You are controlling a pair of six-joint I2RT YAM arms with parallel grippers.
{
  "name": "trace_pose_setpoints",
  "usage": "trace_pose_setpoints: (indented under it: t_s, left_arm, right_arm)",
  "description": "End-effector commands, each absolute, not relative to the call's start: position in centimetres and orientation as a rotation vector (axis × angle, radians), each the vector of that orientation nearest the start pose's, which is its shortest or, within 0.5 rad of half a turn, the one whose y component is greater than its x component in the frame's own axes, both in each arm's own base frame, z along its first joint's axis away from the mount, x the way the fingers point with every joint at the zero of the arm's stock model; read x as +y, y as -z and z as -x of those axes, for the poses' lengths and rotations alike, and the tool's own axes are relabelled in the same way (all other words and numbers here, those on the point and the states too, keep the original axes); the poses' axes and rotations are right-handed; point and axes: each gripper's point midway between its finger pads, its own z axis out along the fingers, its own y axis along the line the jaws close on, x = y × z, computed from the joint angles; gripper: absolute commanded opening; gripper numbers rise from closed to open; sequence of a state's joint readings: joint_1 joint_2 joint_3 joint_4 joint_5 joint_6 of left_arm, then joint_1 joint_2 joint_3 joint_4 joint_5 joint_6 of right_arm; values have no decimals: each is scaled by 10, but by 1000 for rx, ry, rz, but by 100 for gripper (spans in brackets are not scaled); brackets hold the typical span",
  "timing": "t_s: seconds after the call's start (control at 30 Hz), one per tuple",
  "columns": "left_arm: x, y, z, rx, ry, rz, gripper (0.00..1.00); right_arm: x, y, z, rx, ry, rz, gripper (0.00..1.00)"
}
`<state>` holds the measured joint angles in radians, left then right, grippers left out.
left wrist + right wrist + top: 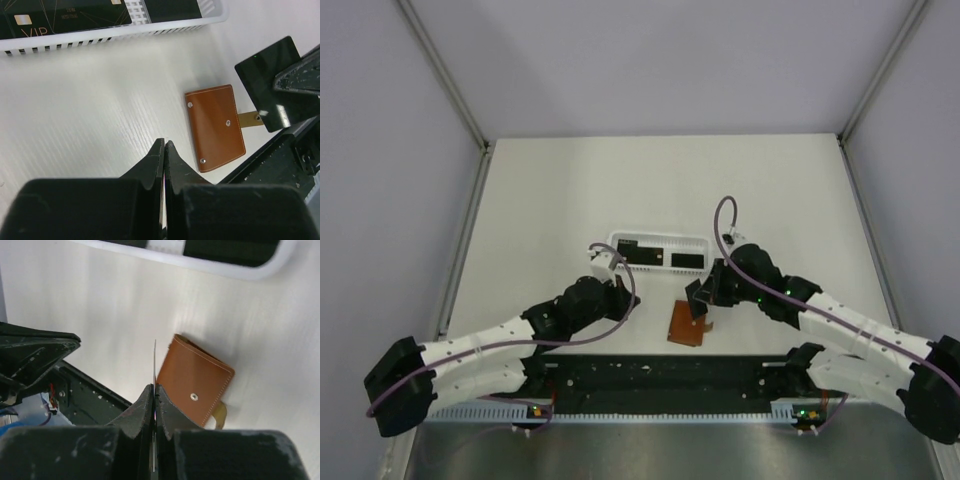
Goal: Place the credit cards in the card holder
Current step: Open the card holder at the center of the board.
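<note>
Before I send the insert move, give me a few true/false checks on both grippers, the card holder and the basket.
1. The right gripper is shut on a black card. True.
2. The card holder lies open with its pockets up. False: it lies closed and flat, snap side up.
3. The left gripper holds a card. False: it is shut on nothing.
4. More cards lie in the white basket. True.
5. The held card is already tucked into the card holder. False: it is outside the closed holder, clamped in the right gripper.
</note>
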<state>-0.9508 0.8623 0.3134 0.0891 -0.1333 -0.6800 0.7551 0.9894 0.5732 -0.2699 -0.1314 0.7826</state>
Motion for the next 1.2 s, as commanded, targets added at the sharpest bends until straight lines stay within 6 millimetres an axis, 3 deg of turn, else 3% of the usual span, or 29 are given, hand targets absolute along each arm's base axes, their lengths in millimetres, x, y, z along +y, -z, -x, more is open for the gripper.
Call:
trace_pose_setpoints:
  t_s: [0.0, 0.1, 0.4, 0.73, 1.17]
  left_arm:
    - [-265, -112, -186, 2108, 851, -262, 0]
    - [-278, -108, -184, 2117, 904, -296, 0]
    - [-298, -82, -175, 2178, 973, -371, 0]
    - [-305, -70, -173, 2211, 999, -379, 0]
    - [-314, -64, -168, 2234, 1038, -413, 0]
  right_arm:
    - [212, -83, -165, 2514, -815, -182, 0]
    - [205, -66, -157, 2549, -802, -282, 0]
    - [190, -46, -144, 2596, -748, -381, 0]
    - [176, -53, -148, 2545, -686, -425, 0]
    - [177, -43, -144, 2575, -683, -416, 0]
